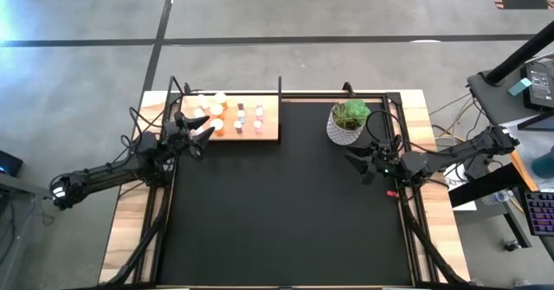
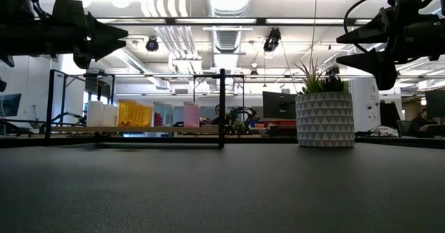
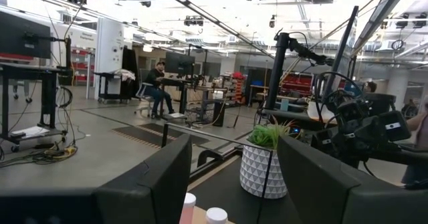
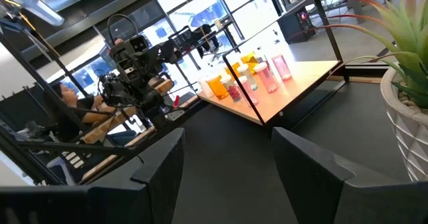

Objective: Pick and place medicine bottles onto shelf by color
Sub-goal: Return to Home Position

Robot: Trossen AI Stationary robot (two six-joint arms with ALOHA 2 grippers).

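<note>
The light wooden shelf [image 1: 268, 130] lies flat at the table's far left. Several medicine bottles stand upright on it in groups: white ones [image 2: 97, 113], orange ones [image 2: 132, 113] and pink ones [image 2: 191, 113]. My left gripper [image 1: 204, 127] hovers open above the shelf's left end, roughly level and clear of the bottles. Two bottle caps [image 3: 215, 215] show just below its fingers. My right gripper [image 1: 359, 163] hangs open in the air near the plant pot, holding nothing. The right wrist view shows the shelf [image 4: 301, 77] with its bottles [image 4: 251, 77] across the mat.
A white patterned pot with a green plant [image 1: 348, 122] stands at the far right of the black mat [image 1: 277, 212], close to my right gripper. A black frame post [image 2: 222, 108] rises at the shelf's right end. People sit at desks in the room beyond the table.
</note>
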